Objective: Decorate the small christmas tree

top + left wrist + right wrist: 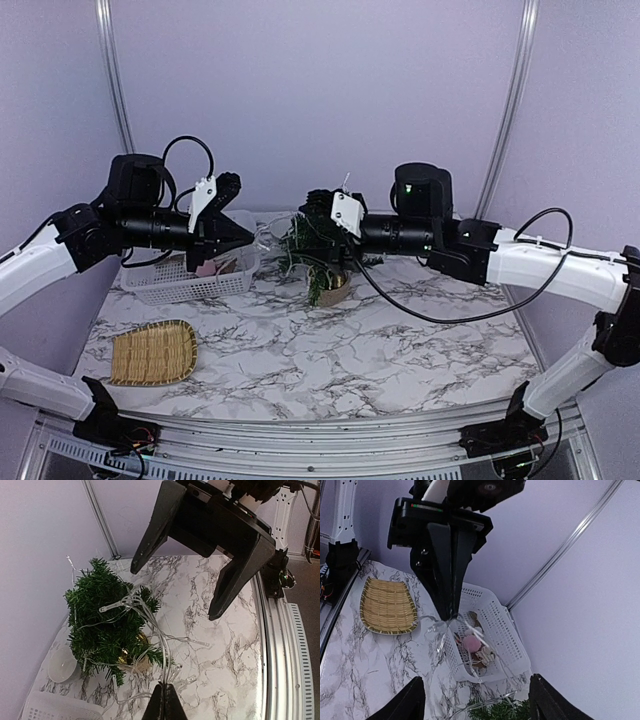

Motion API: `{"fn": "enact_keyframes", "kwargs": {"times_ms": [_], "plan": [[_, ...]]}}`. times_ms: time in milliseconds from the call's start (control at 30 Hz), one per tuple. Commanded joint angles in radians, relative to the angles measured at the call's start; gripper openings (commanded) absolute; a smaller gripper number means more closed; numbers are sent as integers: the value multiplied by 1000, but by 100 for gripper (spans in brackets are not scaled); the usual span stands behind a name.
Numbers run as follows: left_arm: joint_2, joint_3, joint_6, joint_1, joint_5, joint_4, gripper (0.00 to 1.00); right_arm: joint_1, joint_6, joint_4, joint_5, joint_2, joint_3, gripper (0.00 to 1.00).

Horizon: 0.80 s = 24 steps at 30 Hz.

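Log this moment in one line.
left gripper: shut on light string draped over small christmas tree | right gripper: open beside tree

In front of the small christmas tree [305,250] the bench [400,350] lay bare, so I had room to come in low there. Left of the tree the white basket [190,282] blocked the way, and the light string [150,625] ran from its branches to my closed left fingers [164,706], barring that gap. Just above the tree my right fingers [150,535] stood spread, crowding the top. The woven tray [152,352] lay well apart, front-left.
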Motion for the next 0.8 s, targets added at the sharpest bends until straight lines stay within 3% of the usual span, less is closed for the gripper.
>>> {"fn": "enact_keyframes", "kwargs": {"times_ms": [0,467,567,700,767], "plan": [[30,42,23,-35,27,-69,0,43,-48,-41,53,21,101,65],[40,54,31,-65,39,-81,0,67,-143,-137,110,121,152,47],[45,54,34,-65,38,-83,0,73,-151,-133,123,130,160,32],[48,50,26,-64,8,-77,0,76,-138,-106,133,120,157,0],[37,29,12,-62,-36,-49,0,75,-121,-76,137,101,142,0]]}}
